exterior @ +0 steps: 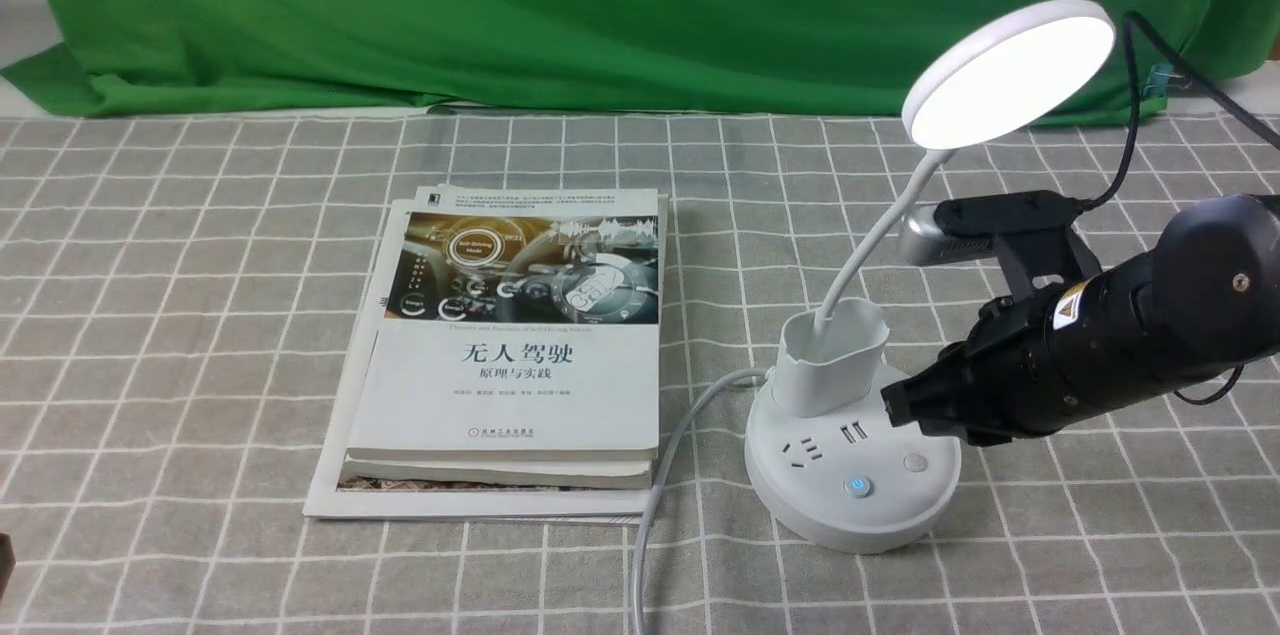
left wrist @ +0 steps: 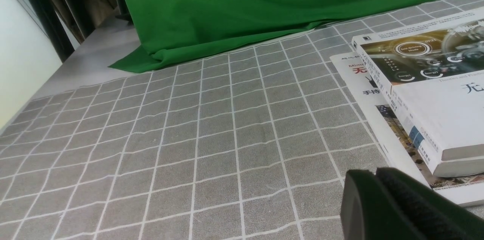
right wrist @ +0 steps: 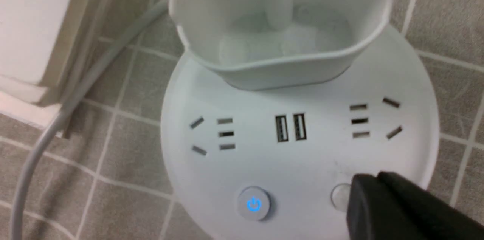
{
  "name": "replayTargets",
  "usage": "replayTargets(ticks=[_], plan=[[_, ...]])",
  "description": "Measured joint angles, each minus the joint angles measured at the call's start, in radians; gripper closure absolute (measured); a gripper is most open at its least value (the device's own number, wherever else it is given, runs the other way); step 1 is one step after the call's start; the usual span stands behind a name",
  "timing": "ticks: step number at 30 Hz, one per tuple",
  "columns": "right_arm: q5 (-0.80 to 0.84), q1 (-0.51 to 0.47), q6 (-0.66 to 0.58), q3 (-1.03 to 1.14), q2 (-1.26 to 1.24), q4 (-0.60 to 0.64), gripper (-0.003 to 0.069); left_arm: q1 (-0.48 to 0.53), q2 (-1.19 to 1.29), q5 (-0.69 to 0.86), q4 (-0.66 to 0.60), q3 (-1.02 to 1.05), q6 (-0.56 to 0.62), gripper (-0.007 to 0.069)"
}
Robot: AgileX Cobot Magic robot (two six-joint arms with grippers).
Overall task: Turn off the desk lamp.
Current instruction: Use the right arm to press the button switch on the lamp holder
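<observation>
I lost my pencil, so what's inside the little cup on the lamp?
Inside the cup, I see the lamp's thin neck going down to the bottom, and no pencil. The neck hides a small patch behind it.

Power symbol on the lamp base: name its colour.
The power symbol glows bright blue, clearest in the right wrist view.

lamp base [exterior: 850, 475]: smooth white plastic | drape [exterior: 600, 15]: matt green cloth
</observation>
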Motion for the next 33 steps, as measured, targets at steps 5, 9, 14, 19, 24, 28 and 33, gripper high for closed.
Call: replayTargets(ticks=[5, 9, 14, 19, 24, 28, 33], plan=[[-0.018, 0.0, 0.0, 0.0, 0.036, -0.002, 0.0599, 0.0, 0.0, 0.0, 0.0, 0.0, 0.0, 0.0606], [-0.007, 0.0, 0.0, 0.0, 0.108, -0.002, 0.0599, 0.0, 0.0, 0.0, 0.0, 0.0, 0.0, 0.0606], [-0.013, 0.0, -0.001, -0.01, 0.109, -0.001, 0.0599, 0.0, 0.0, 0.0, 0.0, 0.0, 0.0, 0.0606], [-0.004, 0.0, -0.001, -0.001, 0.053, -0.009, 0.0601, 0.0, 0.0, 0.0, 0.0, 0.0, 0.0, 0.0606], [-0.005, 0.0, -0.001, -0.001, -0.018, -0.009, 0.0607, 0.0, 0.0, 0.0, 0.0, 0.0, 0.0, 0.0606], [-0.007, 0.0, -0.001, 0.012, -0.022, -0.009, 0.0607, 0.0, 0.0, 0.0, 0.0, 0.0, 0.0, 0.0606], [-0.05, 0.0, -0.023, 0.05, 0.042, -0.006, 0.062, 0.0, 0.0, 0.0, 0.0, 0.0, 0.0, 0.0606]])
